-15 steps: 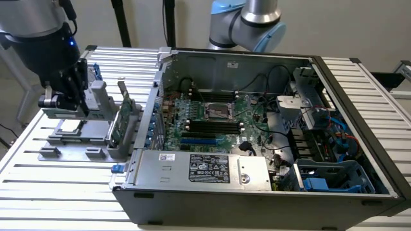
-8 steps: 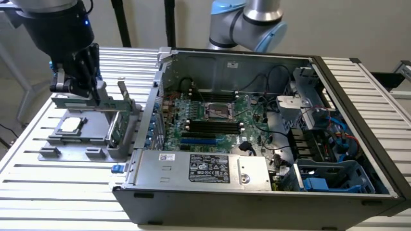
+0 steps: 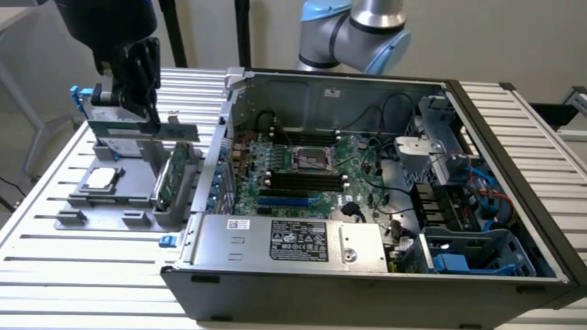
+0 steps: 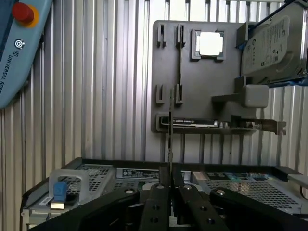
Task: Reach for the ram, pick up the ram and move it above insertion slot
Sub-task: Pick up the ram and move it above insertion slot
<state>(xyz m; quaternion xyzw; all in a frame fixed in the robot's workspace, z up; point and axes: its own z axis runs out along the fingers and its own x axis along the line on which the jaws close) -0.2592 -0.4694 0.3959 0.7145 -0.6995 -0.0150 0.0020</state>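
My gripper [image 3: 147, 113] hangs over the grey parts holder [image 3: 101, 206], at the exterior view's left of the open computer case [image 3: 367, 275]. It is shut on the ram [image 3: 179, 132], a thin green stick held level above the holder. In the wrist view the ram [image 4: 171, 139] shows edge-on as a dark thin line running out from between the black fingers [image 4: 161, 192]. One pair of the holder's narrow ram clips [image 4: 179, 62] beneath it stands empty, the other holds another thin ram stick. The black memory slots [image 3: 303, 182] lie on the motherboard inside the case, well to the exterior view's right of the gripper.
On the holder stand a larger green expansion card [image 3: 174, 175], a square processor [image 3: 103, 177] and a silver hard drive in a blue frame [image 4: 272, 43]. A teach pendant with a red button [image 4: 21, 12] lies on the slatted table. The case wall [image 3: 220, 137] rises between holder and motherboard.
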